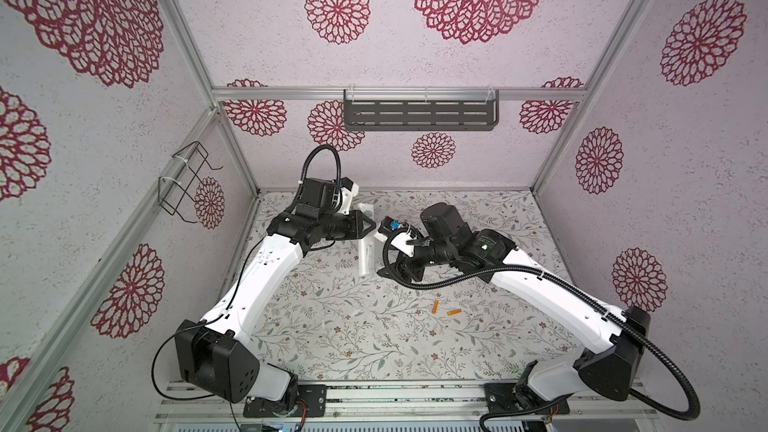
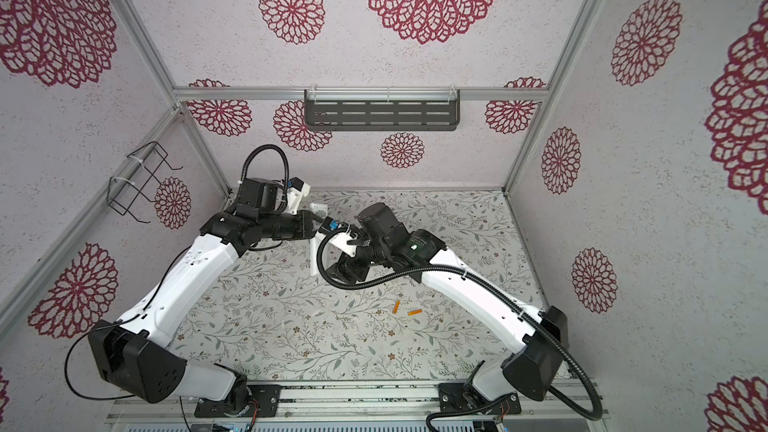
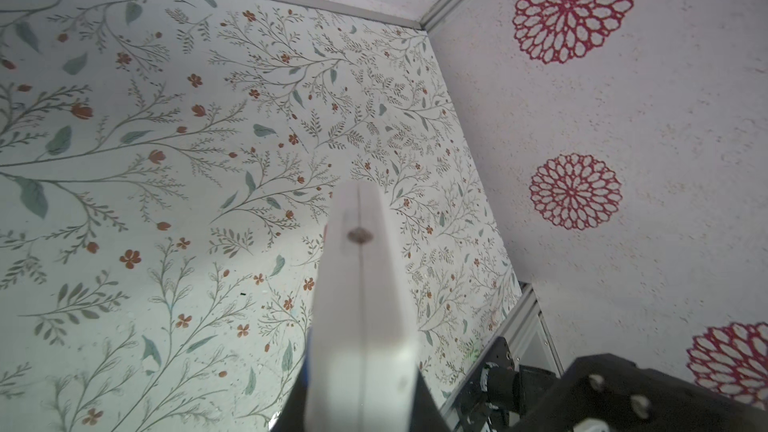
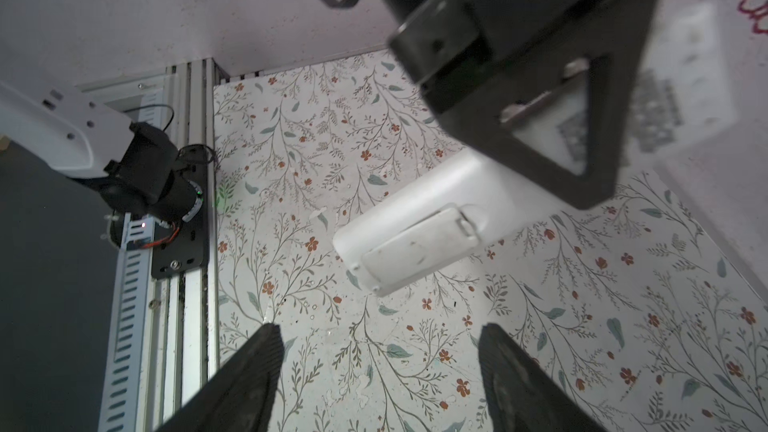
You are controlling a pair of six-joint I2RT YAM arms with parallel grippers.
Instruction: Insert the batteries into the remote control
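1. My left pincer (image 1: 369, 225) pinches the remote (image 4: 449, 184) aloft, its cover (image 4: 419, 243) facing my right pincer (image 4: 378, 338) for access.
2. Right pincer is spread, just short of it.
3. Batteries (image 1: 436, 306) lie on the surface (image 1: 332, 326), untouched.

Left gripper (image 1: 366, 226) clamped tight, extended toward centre; right gripper (image 4: 384, 367) jaws spread wide, angled downward beside it
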